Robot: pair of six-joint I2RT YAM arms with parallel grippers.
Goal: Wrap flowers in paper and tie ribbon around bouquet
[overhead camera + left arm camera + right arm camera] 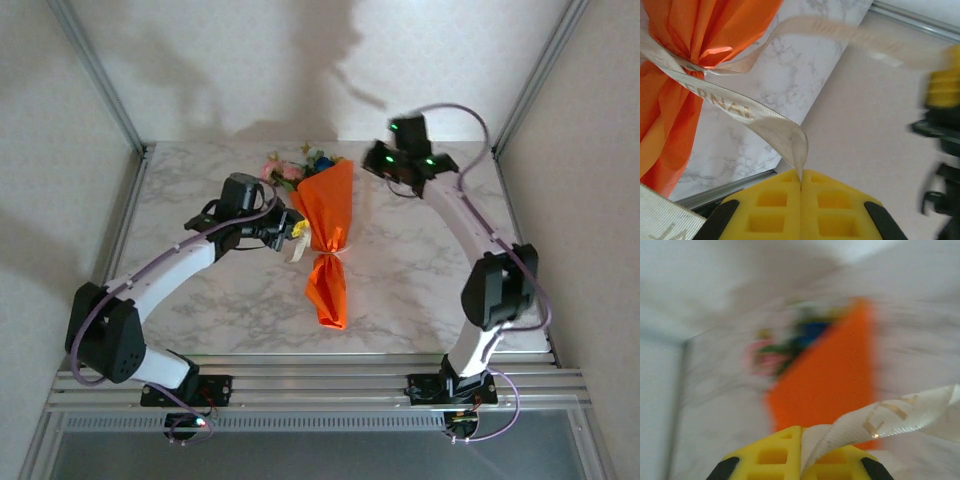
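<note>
Top external view: bouquet (328, 235) flat on the marble table (210, 300), orange paper (330, 200) rolled into a cone, pink and blue flowers (295, 168) poking out at the far, wide end, flared tail pointing toward the arm bases. Cream ribbon (333, 253) looped round the bouquet's narrow waist, a loose bit hanging just left of that waist. Left gripper (292, 230) just left of the bouquet, beside the lower cone and near the waist. Right gripper (378, 162) just right of the bouquet's wide end, near the paper's edge. Left wrist view: ribbon (735, 107) with printed lettering, cinched tight round the bouquet (700, 30), running from the waist to the left gripper (801, 172), folded over and pinched between yellow pads (772, 205) pressed together. Second stretch of ribbon arcing away from the waist toward the blurred right gripper (942, 95), well clear of the bouquet. Right wrist view, motion-blurred: right gripper (802, 432) clamped on the ribbon (890, 415), the strip twisting off to the right in front of the bouquet (830, 390), flowers (785, 347) a pink, green and blue smear at its far end.
</note>
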